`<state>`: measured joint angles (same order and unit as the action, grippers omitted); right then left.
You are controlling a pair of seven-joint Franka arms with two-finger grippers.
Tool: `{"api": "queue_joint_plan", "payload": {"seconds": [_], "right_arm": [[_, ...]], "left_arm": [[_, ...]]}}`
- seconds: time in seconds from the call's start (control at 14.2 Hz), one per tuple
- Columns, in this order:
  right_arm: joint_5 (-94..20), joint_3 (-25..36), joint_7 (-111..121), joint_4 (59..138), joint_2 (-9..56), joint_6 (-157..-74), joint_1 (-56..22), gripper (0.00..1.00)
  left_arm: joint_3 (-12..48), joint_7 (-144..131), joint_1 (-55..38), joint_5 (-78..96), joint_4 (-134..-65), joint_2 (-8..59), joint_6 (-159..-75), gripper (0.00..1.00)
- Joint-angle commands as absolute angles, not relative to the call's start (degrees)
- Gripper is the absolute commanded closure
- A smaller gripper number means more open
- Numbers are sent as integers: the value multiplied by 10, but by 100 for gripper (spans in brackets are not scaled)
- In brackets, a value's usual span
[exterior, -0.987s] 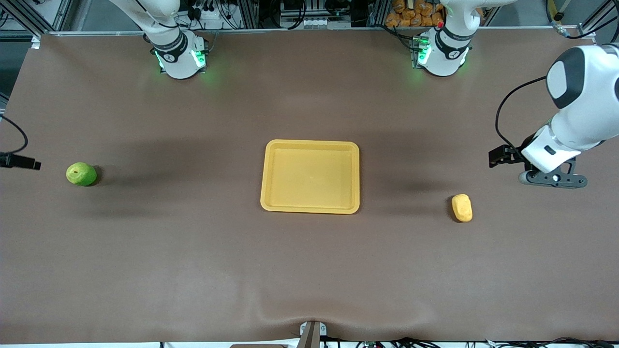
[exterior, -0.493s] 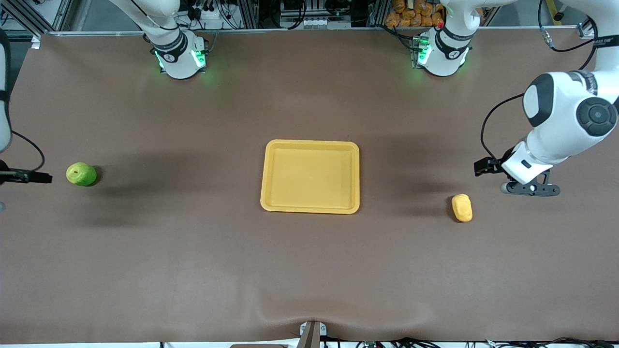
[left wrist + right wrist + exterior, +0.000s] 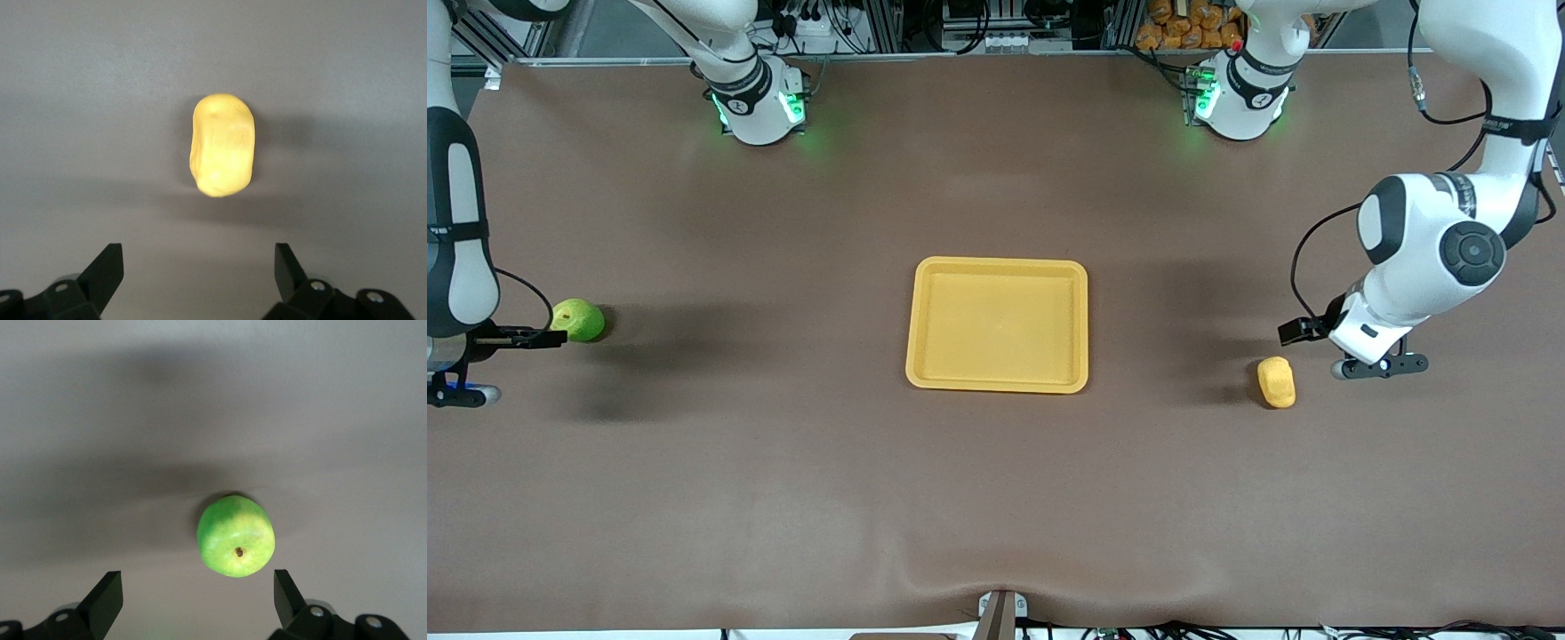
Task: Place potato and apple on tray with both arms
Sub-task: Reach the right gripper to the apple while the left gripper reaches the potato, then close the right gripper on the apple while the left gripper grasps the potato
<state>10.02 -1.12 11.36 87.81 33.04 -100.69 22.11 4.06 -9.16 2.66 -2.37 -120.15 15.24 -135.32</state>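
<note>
The yellow tray (image 3: pixel 1000 386) lies in the middle of the brown table. The yellow-orange potato (image 3: pixel 1276 382) (image 3: pixel 223 145) rests on the table toward the left arm's end. My left gripper (image 3: pixel 1378 365) (image 3: pixel 199 267) hovers just beside it, pointing down, open and empty, clear of the potato. The green apple (image 3: pixel 580 320) (image 3: pixel 235 535) sits toward the right arm's end, stem dimple up. My right gripper (image 3: pixel 459 392) (image 3: pixel 198 590) hangs beside it, open and empty, with the apple just ahead of its fingertips.
The two arm bases (image 3: pixel 760 102) (image 3: pixel 1240 98) glow green along the table's back edge. A small metal bracket (image 3: pixel 997 613) sticks up at the near edge. Bare brown cloth lies between each fruit and the tray.
Both arms have swung inward and lower: the left gripper closer to the potato, the right gripper in from the table's end toward the apple. Potato, apple and tray have not moved.
</note>
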Motion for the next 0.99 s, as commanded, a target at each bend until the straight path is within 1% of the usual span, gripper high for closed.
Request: {"api": "queue_joint_plan", "payload": {"seconds": [0.0, 0.28, 0.49, 0.63, 0.85, 0.92], "right_arm": [[112, -21, 111, 885, 341, -1005, 244, 0], [113, -21, 111, 889, 363, -1008, 261, 0], [113, -21, 110, 899, 366, -1011, 263, 0], [113, -21, 110, 909, 367, -1026, 269, 0], [113, -21, 110, 928, 369, -1053, 275, 0], [113, -21, 110, 931, 371, -1058, 276, 0]], "left_arm": [[41, -126, 25, -30, -1216, 167, -1404, 0], [40, -150, 25, -38, -1225, 205, -1470, 0], [40, -207, 27, -103, -1223, 238, -1509, 0], [40, -252, 26, -142, -1217, 253, -1522, 0], [40, -314, 18, -167, -1216, 289, -1584, 0], [40, -318, 17, -167, -1216, 293, -1592, 0]]}}
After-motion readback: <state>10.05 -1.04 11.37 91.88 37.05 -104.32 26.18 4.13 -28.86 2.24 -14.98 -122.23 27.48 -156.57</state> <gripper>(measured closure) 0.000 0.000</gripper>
